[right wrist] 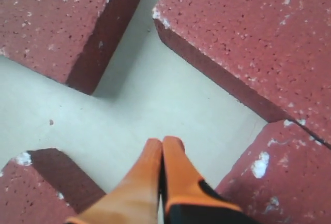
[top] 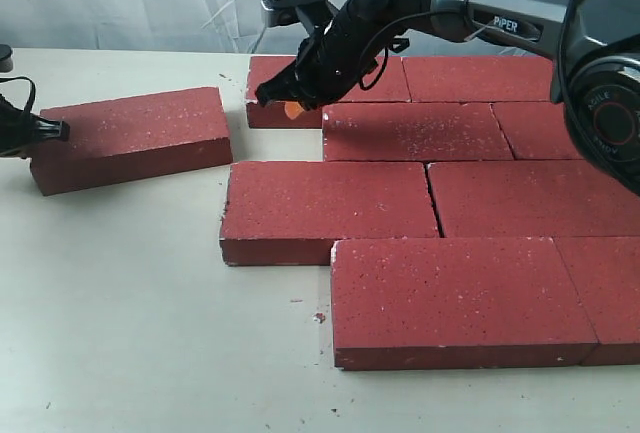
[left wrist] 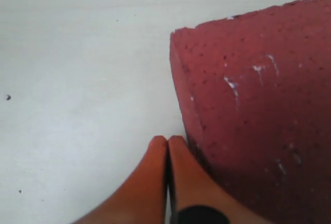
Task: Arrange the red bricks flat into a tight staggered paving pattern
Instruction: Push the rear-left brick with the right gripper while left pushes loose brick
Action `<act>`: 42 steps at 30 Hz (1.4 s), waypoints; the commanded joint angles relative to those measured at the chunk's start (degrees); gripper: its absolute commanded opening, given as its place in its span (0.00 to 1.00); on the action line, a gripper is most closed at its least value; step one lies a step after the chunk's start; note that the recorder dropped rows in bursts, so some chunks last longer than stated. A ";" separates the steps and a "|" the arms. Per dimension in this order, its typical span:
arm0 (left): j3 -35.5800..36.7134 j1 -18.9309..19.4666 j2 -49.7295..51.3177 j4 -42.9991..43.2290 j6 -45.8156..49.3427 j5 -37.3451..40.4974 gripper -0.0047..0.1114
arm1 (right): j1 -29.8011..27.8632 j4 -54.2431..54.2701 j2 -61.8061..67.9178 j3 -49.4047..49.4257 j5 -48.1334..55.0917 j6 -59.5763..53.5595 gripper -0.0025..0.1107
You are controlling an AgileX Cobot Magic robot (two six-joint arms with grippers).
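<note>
We see the red bricks [top: 330, 203] lying flat on a pale table [top: 120, 333], most of them packed on the right in four staggered rows, edge to edge with only thin seams between them. One loose brick [top: 130, 138] lies apart on the left, slightly skewed, with a strip of bare table between it and the paved patch. The left gripper [left wrist: 167, 142] has its orange fingers pressed together with nothing between them, and one finger touches the short end of the loose brick, low by the table. The right gripper [right wrist: 163, 144] is also closed and empty, its tips over the bare table where the loose brick and the back rows meet; we cannot tell whether it touches anything
</note>
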 commanded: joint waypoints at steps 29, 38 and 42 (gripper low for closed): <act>-0.25 3.00 -0.03 -9.35 4.35 2.66 0.04 | 7.12 3.79 11.03 -10.12 -12.19 -6.58 0.01; -0.25 1.26 -0.03 -17.72 15.30 4.48 0.04 | 7.38 3.91 10.80 -10.48 -8.13 -6.58 0.01; -0.25 1.26 -0.03 -17.71 16.53 4.22 0.04 | 7.38 3.79 9.36 -10.48 -4.71 -6.58 0.01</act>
